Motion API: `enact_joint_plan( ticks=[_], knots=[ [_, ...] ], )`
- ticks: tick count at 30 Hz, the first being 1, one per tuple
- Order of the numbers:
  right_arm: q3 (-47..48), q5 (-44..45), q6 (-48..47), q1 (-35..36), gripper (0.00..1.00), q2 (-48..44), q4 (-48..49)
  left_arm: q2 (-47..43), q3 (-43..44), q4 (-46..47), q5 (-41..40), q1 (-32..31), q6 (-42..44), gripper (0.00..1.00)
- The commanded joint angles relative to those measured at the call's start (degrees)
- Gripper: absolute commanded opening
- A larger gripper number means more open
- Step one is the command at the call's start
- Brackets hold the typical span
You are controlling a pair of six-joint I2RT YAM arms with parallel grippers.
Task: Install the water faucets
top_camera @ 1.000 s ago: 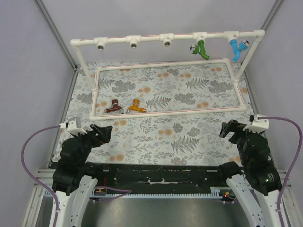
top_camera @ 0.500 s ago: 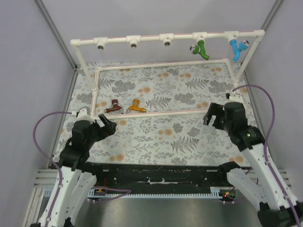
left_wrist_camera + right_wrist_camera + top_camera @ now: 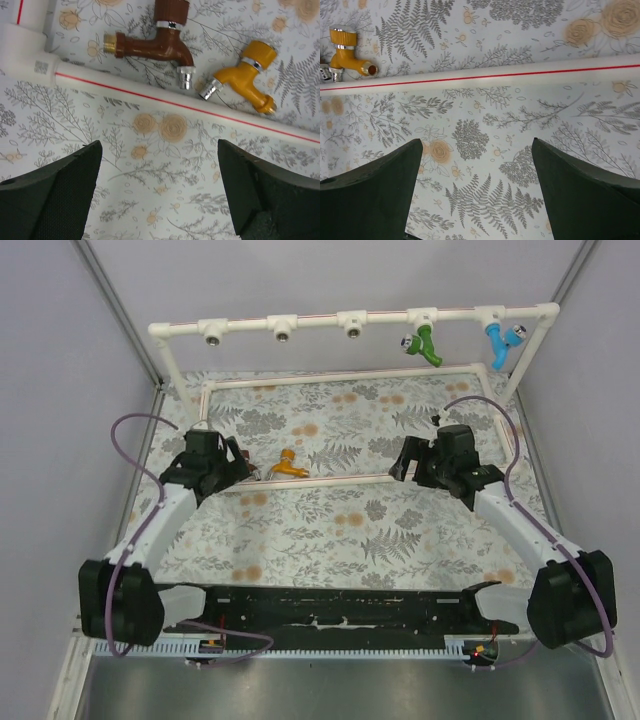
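My cloth table cover (image 3: 165, 165) is pale, printed with grey ferns and orange-tan roses. The white plastic pipe frame (image 3: 150, 97) on it carries a thin red stripe. Just beyond the frame's near rail, the reddish-brown plastic tap (image 3: 160, 42) has a brass-coloured thread and a silvery tip; the orange-yellow plastic tap (image 3: 247, 75) has a silvery ring and spout. On the frame's top rail hang a green plastic tap (image 3: 428, 345) and a light blue plastic tap (image 3: 497, 343). My left gripper (image 3: 158, 147) is black, my right gripper (image 3: 477, 145) dark greenish-black.
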Motion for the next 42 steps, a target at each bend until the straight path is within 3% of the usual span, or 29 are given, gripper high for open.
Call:
enact_joint_plan(
  ticks=[1, 6, 11, 14, 22, 33, 38, 42],
  knots=[
    [-2.1, -6.7, -1.3, 1.5, 0.98, 2.7, 11.7, 11.3, 5.9, 7.1, -1.8, 4.6, 5.0, 0.99],
    [-2.8, -5.5, -3.6, 4.3, 0.98, 4.5, 13.3, 24.4, 13.1, 9.8, 3.4, 12.0, 7.5, 0.98],
    [-1.7, -3.3, -4.5, 7.2, 0.98, 5.9, 13.3, 35.5, 21.8, 5.9, 6.2, 14.3, 10.9, 0.98],
    [-0.5, -2.6, -4.3, 8.6, 0.98, 7.7, 13.0, 37.1, 21.5, 4.6, 6.2, 14.6, 11.1, 0.98],
    [0.1, -1.4, -2.6, 11.3, 0.98, 9.7, 13.4, 29.4, 6.5, 9.6, 15.1, 14.4, 1.7, 0.98],
    [-2.6, -1.5, -3.6, 11.8, 0.98, 5.7, 11.7, 12.4, -10.7, 9.8, 19.0, 10.0, -7.4, 0.98],
    [-5.5, -0.5, -4.0, 12.0, 0.98, 2.8, 11.6, 4.5, -15.6, 8.8, 17.4, 1.9, -11.4, 0.97],
    [-6.6, 0.0, -4.2, 12.3, 0.98, 1.7, 11.6, 0.8, -12.1, 5.4, 12.6, -4.0, -8.8, 0.94]
  ],
)
